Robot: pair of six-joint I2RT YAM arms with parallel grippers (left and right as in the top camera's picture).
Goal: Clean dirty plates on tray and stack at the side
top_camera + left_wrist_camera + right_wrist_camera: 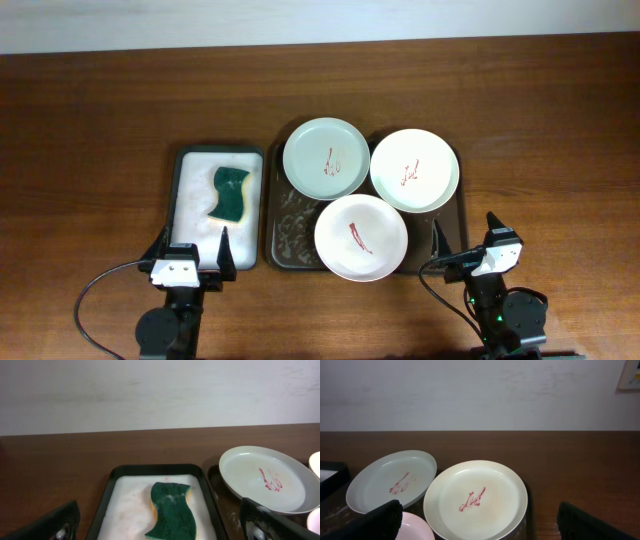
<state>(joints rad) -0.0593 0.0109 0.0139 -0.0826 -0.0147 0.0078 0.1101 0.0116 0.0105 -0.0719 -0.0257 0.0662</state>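
Currently all three plates lie on the dark brown tray [283, 228] at mid-bench, none wiped. The pale green plate [325, 160] occupies the far left corner, the white plate [414, 170] the far right corner with its edge overhanging the tray rim, and the pinkish-white plate [360, 237] sits at the near side, between and below the other two. Rims are crowded together, touching or overlapping (which lies uppermost cannot be told). Each plate carries a red squiggle stain near its centre. The tray's bare floor at left looks wet and flecked with suds.

Just left of it sits a white tray with dark rim [181, 195], holding a wavy green scouring sponge [231, 195] with a yellow underside.

The left gripper [195, 242] hovers at the near end of the white tray, jaws spread and empty. The right gripper [463, 226] hovers at the brown tray's near right corner, jaws likewise released, grasping nothing.
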